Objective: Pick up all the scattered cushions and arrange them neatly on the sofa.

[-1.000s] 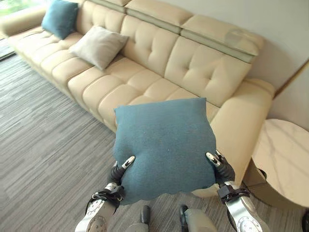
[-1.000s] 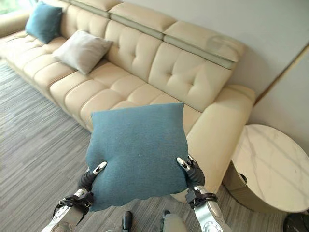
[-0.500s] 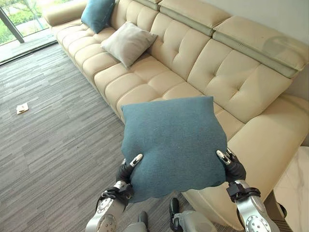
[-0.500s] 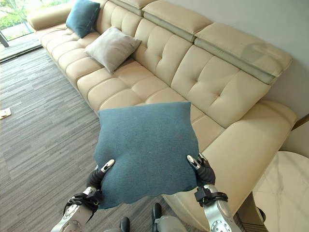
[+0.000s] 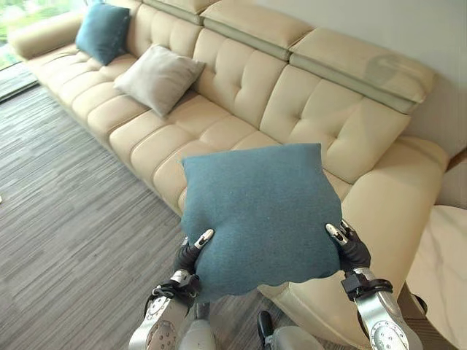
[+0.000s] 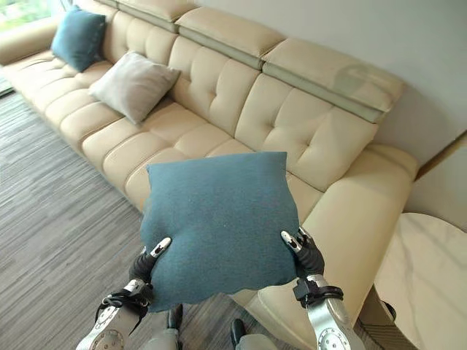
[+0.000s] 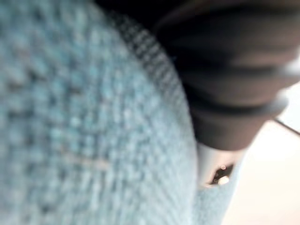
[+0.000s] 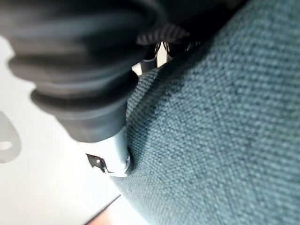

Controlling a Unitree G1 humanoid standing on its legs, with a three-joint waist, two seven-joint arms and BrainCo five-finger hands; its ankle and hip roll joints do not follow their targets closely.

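I hold a large teal cushion (image 5: 259, 215) in front of me, above the front edge of the cream sofa (image 5: 321, 117) near its right armrest. My left hand (image 5: 191, 251) grips its lower left edge and my right hand (image 5: 349, 248) its lower right edge, each with the thumb pinched over the front and the fingers hidden behind. The teal fabric (image 7: 70, 117) presses close against the left hand's cover, and the cushion fabric (image 8: 225, 117) does the same on the right. A grey cushion (image 5: 159, 76) leans on the sofa's middle seat, and a second teal cushion (image 5: 102, 30) stands at the far left end.
A round marble side table (image 6: 430, 270) stands right of the sofa's armrest (image 5: 394, 197). Grey striped carpet (image 5: 66, 211) stretches to the left in front of the sofa. A wall (image 6: 408, 44) runs behind the backrest.
The whole view has swung back to the right, so the camera moved. The teal cushion stays held between both hands in much the same pose.
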